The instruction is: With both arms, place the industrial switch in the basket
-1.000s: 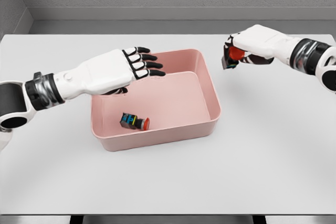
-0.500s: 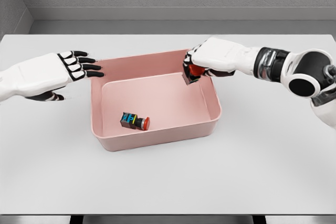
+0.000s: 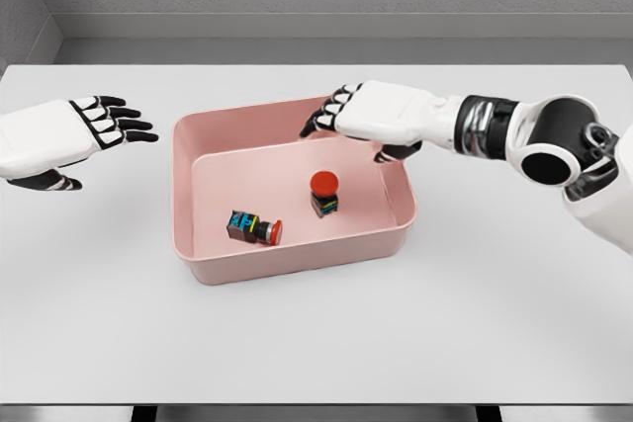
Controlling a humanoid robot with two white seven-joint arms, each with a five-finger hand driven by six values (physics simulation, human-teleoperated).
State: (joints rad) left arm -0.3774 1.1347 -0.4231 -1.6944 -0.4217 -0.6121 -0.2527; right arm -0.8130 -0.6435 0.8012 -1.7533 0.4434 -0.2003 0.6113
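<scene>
A pink basket [image 3: 398, 183] sits mid-table. Inside it lie two industrial switches: one on its side [image 3: 253, 228] near the front left, dark with coloured marks and a red cap, and one upright [image 3: 323, 192] with its red button on top, near the middle. My right hand [image 3: 348, 116] hovers above the basket's back right part, fingers spread, holding nothing; the upright switch is below it and apart from it. My left hand [image 3: 104, 123] floats over the table left of the basket, fingers extended and empty.
The white table [image 3: 316, 323] stretches around the basket, with its front edge near the bottom of the view. A grey wall runs behind the table's far edge.
My right hand let go of its switch, which now stands in the basket, and its fingers opened. My left hand drew back further left, away from the basket.
</scene>
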